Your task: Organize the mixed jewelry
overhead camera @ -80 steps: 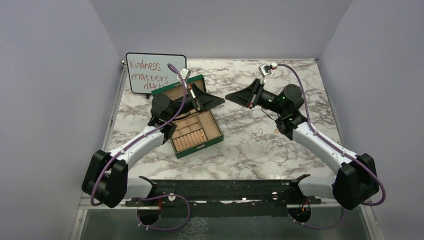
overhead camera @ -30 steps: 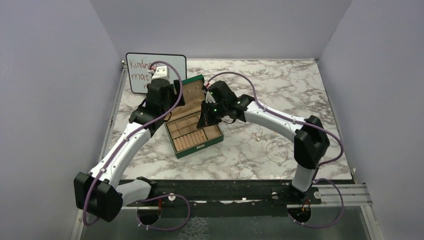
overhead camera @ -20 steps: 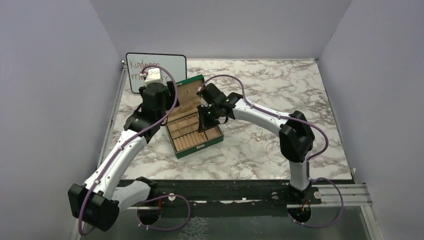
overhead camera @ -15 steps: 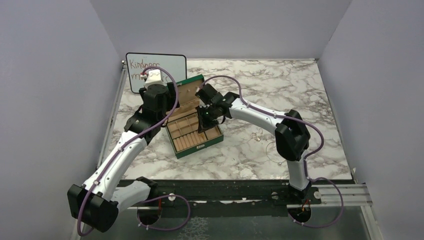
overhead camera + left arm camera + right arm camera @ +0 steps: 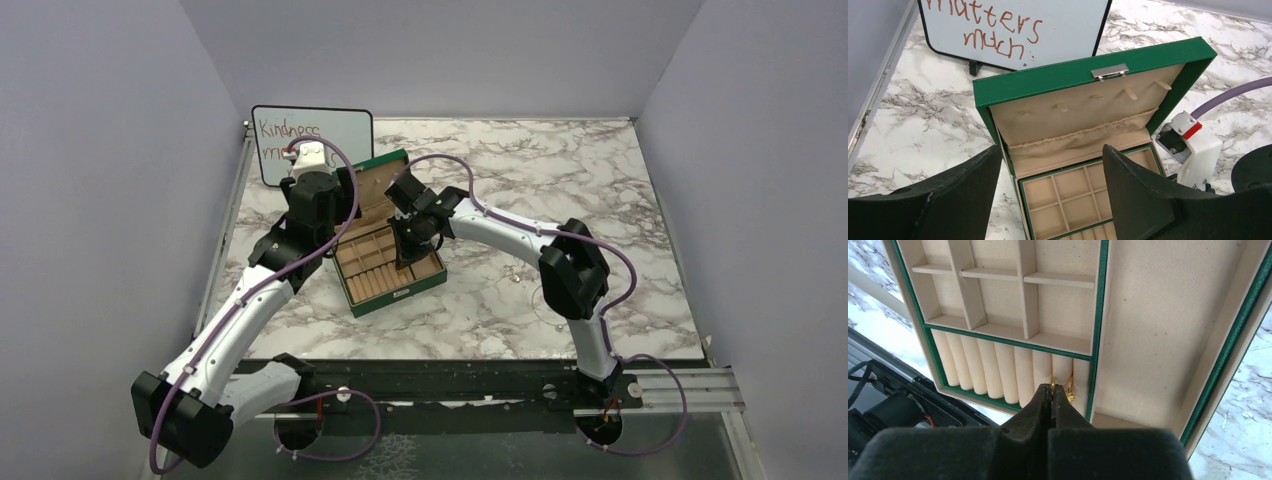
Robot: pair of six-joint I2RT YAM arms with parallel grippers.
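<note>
The mixed jewelry (image 5: 516,272) is in two spots: tiny bits on the marble table (image 5: 600,180) and gold pieces (image 5: 1069,392) in the green box (image 5: 396,297).

From above, the box sits at 9 o'clock from the middle of the table, and the loose bits lie at 3 o'clock from the box. My right pincer (image 5: 1050,389) is squeezed all the way shut, tips down at the soft roll rows. One gold piece sits right at my tips and one is just beside it at 3 o'clock. I cannot tell if I grip the first one. My left pincer (image 5: 1052,150) is wide open with nothing in it, facing the open lid (image 5: 1073,105). A whiteboard (image 5: 1013,25) stands at 11 o'clock from the box.
</note>
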